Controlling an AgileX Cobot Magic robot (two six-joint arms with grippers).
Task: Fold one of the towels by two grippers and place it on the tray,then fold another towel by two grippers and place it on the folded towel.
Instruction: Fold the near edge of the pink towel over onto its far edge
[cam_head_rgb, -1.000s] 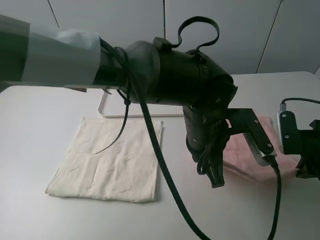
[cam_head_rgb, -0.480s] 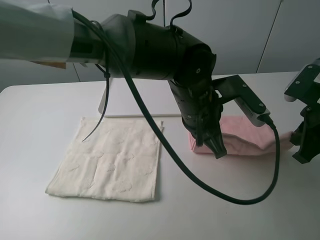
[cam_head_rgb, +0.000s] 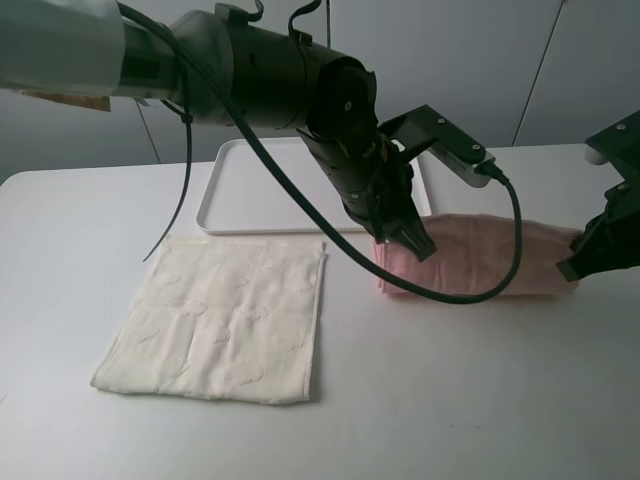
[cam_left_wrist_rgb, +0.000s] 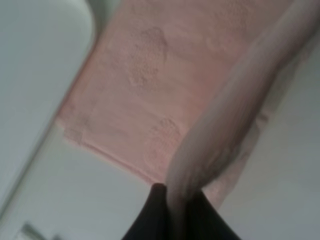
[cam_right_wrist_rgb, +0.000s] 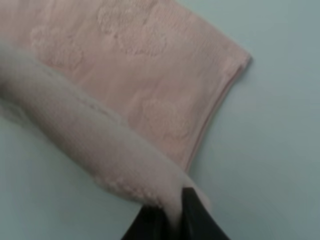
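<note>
The pale pink towel (cam_head_rgb: 470, 268) lies right of centre, its near edge raised and rolled over the rest. My left gripper (cam_head_rgb: 412, 242) reaches across the middle and is shut on the towel's left end; in the left wrist view its black tips (cam_left_wrist_rgb: 175, 212) pinch a raised fold of pink towel (cam_left_wrist_rgb: 145, 85). My right gripper (cam_head_rgb: 578, 264) is shut on the right end, and the right wrist view shows its tips (cam_right_wrist_rgb: 172, 217) clamping the pink towel's (cam_right_wrist_rgb: 145, 75) lifted edge. The cream-white towel (cam_head_rgb: 220, 318) lies flat at left. The white tray (cam_head_rgb: 262, 190) sits behind.
A black cable (cam_head_rgb: 500, 270) loops from the left arm over the pink towel. The left arm's bulk hangs above the tray's right part. Bare white table (cam_head_rgb: 450, 400) runs along the front. The tray's corner (cam_left_wrist_rgb: 40, 65) shows beside the pink towel.
Both grippers have carried the pink towel's near edge away from the table's front towards the tray, rolling it over the rest. The left arm has swung back, uncovering the tray.
</note>
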